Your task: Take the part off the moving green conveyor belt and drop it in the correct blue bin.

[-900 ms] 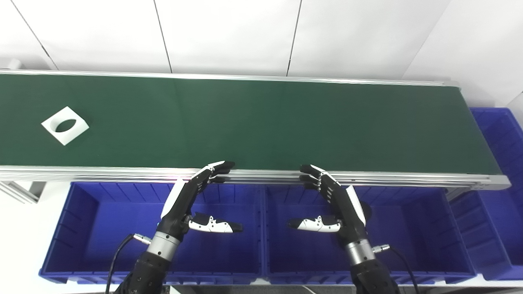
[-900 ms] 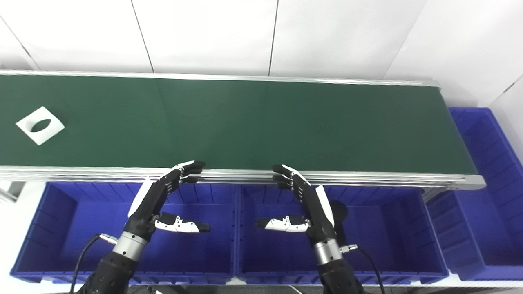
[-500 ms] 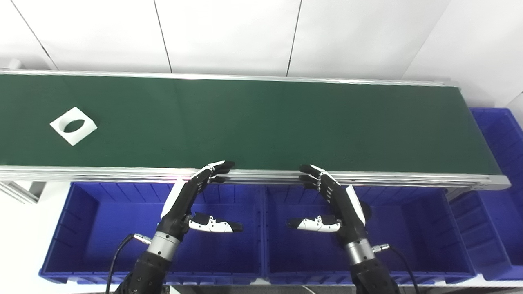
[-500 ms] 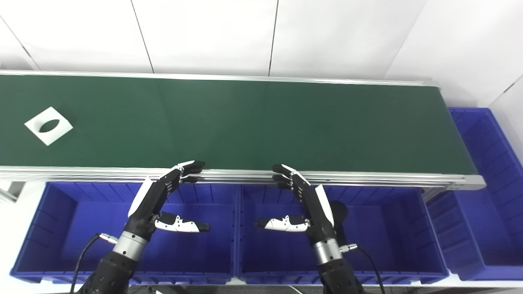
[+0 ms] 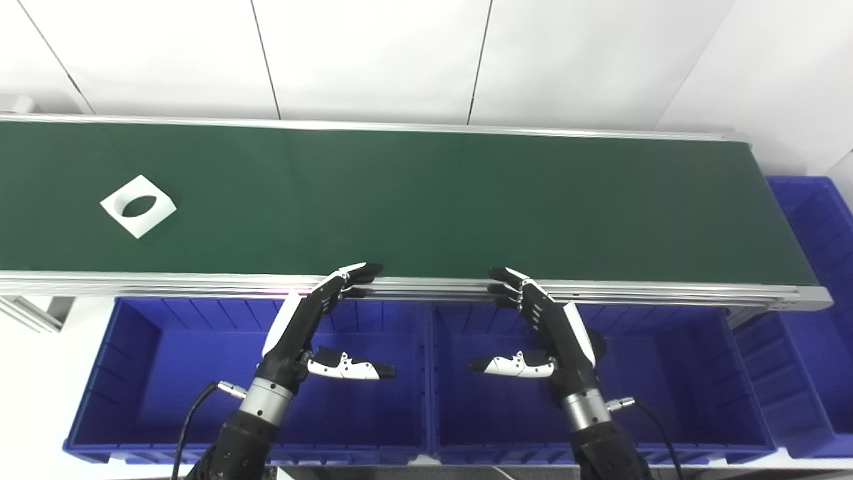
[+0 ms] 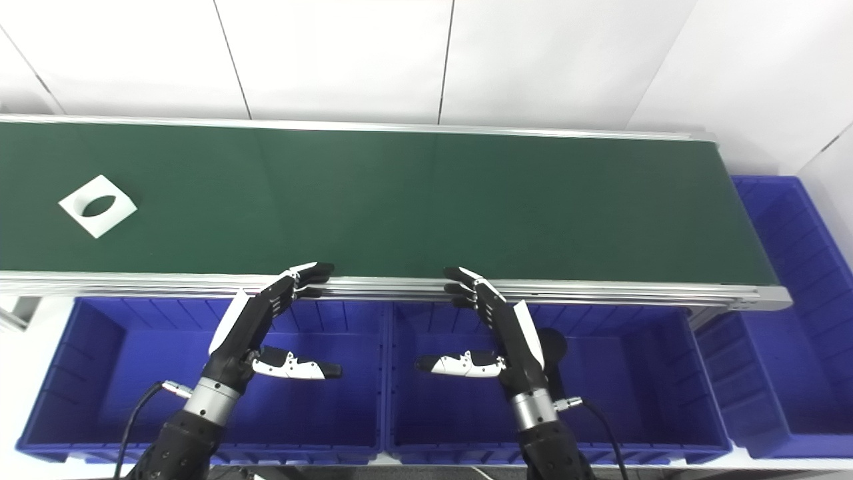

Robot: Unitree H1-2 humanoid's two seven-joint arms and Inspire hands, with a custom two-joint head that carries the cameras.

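Both hands wait empty over the bins, which looks like a ready stance for a catch. The left hand (image 5: 303, 327) hovers above the left bin (image 5: 133, 373) with fingers straight and spread from the thumb, fingertips at the near rail of the belt (image 5: 426, 200). The right hand (image 5: 556, 330) mirrors it above the middle bin (image 5: 680, 373), equally open and holding nothing, thumbs pointing toward each other. Held this close to the rail, either hand likely needs only a short forward reach once the part arrives.

The part (image 5: 138, 206) lies flat on the belt, well to the left of the left hand and beyond its fingertips, out of reach for now. It is a thin white square plate, turned so a corner points toward the robot, with a large round hole through its middle showing green beneath. A third bin (image 5: 816, 220) stands past the belt's end, far right of the right hand.
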